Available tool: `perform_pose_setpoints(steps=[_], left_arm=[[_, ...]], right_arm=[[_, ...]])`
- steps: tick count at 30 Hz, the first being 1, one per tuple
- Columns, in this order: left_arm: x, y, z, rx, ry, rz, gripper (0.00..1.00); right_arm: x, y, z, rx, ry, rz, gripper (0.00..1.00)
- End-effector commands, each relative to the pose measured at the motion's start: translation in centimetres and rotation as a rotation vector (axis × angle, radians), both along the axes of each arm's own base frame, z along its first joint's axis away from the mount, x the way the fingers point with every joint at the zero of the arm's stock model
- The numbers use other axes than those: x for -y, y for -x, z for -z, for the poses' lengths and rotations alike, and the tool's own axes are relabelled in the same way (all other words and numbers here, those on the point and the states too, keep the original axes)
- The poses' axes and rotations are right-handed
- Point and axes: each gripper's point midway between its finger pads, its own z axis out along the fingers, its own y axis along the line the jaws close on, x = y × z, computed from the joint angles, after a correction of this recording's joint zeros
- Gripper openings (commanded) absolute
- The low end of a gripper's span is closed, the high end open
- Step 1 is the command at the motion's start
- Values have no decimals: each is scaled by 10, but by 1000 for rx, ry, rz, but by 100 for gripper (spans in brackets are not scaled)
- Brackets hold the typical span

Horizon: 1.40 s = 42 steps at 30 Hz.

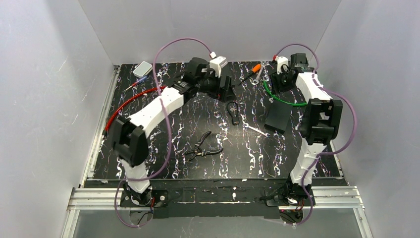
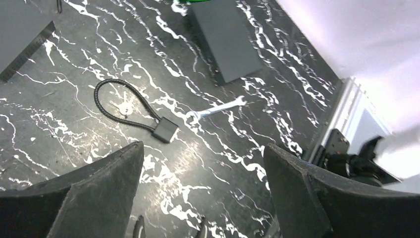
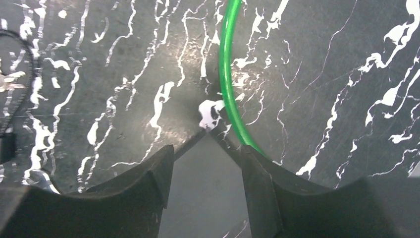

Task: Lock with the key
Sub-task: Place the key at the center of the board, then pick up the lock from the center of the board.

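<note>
A black cable lock (image 2: 165, 130) lies on the marbled table with its cable loop (image 2: 101, 101) closed into the body. A small silver key (image 2: 125, 108) rests flat inside that loop. In the top view the lock (image 1: 234, 112) sits mid-table. My left gripper (image 2: 203, 163) hovers above and behind it, open, with nothing between its fingers (image 2: 99, 193). My right gripper (image 3: 205, 158) hangs over a corner of a dark grey block (image 3: 203, 198), its jaws apart and empty. The lock's cable (image 3: 22, 47) shows at the left edge of the right wrist view.
A silver wrench (image 2: 215, 109) lies just right of the lock, the grey block (image 1: 277, 117) beyond it. A green cable (image 3: 228, 74) curves past the block. Pliers (image 1: 203, 146) lie nearer the front. An orange-handled screwdriver (image 1: 255, 69) and a small grey box (image 1: 142, 69) sit at the back.
</note>
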Motion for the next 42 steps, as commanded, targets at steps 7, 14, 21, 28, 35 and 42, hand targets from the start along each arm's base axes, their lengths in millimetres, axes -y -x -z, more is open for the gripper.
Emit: perform_pose_setpoints(steps=[7,14,21,28,35,42], left_arm=[[-43,59,-24,4,-25,68,89],[-53,75,-31,-5,0,72,89],[-53,83,-28,-28,16,76,89],[-54,83,-29,-24,16,78,89],[-61,80,-51,71,8,72,90],[-65,79,-60,98,-4,69,91]], right_arm=[[-18,-34,35,-53,126,-110,58],[-10,-46,68,-86,196,-112,56],[-10,-53,76,-83,201,-120,55],[-6,-59,73,-75,195,-108,54],[5,-59,102,-143,167,-89,48],[-4,-56,97,-157,125,-121,20]])
